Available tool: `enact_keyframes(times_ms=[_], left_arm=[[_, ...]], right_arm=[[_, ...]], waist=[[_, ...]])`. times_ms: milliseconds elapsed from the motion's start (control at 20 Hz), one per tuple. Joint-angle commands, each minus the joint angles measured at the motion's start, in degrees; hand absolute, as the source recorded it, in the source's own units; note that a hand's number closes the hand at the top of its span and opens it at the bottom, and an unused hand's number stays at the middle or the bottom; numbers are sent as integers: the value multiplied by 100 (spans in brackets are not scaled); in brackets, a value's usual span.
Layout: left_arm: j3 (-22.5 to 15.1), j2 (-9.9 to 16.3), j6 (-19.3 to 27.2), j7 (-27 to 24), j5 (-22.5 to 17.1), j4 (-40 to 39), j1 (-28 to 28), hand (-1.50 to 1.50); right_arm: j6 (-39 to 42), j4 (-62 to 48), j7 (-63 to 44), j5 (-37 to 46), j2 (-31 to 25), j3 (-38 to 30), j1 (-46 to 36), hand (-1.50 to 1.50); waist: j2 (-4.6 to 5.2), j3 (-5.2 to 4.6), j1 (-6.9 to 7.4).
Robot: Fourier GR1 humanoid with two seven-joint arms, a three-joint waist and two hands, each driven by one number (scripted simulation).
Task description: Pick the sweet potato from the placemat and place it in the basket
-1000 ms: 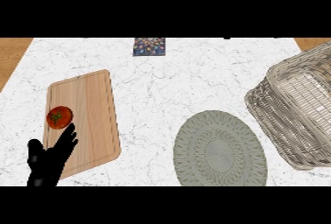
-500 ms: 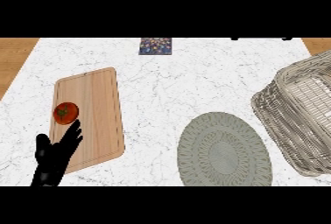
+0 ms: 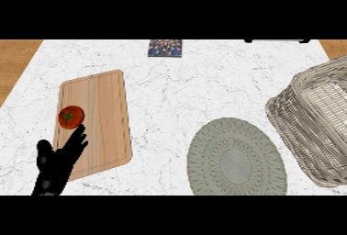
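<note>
A round grey-green woven placemat (image 3: pixel 236 157) lies on the marble counter at the lower middle right, with nothing on it. No sweet potato shows anywhere. The wire basket (image 3: pixel 317 122) stands at the right edge, partly cut off. My left hand (image 3: pixel 59 160) is at the lower left, open, fingers straight and pointing up over the corner of the wooden cutting board (image 3: pixel 98 119). Its fingertips are just below a red tomato (image 3: pixel 70 116) on the board's left edge, not touching it. My right hand is out of view.
A small patterned box (image 3: pixel 165 47) sits at the counter's far edge. A dark object (image 3: pixel 274 41) shows at the top right. Wooden floor (image 3: pixel 15 62) borders the counter on the left and far right.
The view has shifted, so everything sits further right in the picture. The left hand stays open below the tomato, nothing taken hold of.
</note>
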State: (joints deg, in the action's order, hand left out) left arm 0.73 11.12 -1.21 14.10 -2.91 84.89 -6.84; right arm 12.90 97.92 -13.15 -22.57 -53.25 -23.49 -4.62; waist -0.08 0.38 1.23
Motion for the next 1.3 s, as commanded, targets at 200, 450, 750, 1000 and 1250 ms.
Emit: enact_keyframes(times_ms=[200,450,750,1000,1250], left_arm=[[5,-86,14,202,79,-367,86,0],[-41,-152,21,59,226,-594,21,0],[-116,-190,5,185,217,-396,-112,0],[5,-145,-56,221,150,-325,-26,0],[98,-224,-68,29,128,-611,14,0]], right_arm=[[542,-1905,992,322,400,278,-692,150],[624,-2556,1246,675,489,477,-1210,150],[145,-3452,2361,2170,14,733,-1122,150],[25,-4471,3270,2570,15,706,-1702,-150],[313,-4931,3347,2333,-180,354,-1970,-150]], waist=[[33,-34,-44],[29,-37,-57],[55,-30,-1],[40,-32,-10],[28,-36,-63]])
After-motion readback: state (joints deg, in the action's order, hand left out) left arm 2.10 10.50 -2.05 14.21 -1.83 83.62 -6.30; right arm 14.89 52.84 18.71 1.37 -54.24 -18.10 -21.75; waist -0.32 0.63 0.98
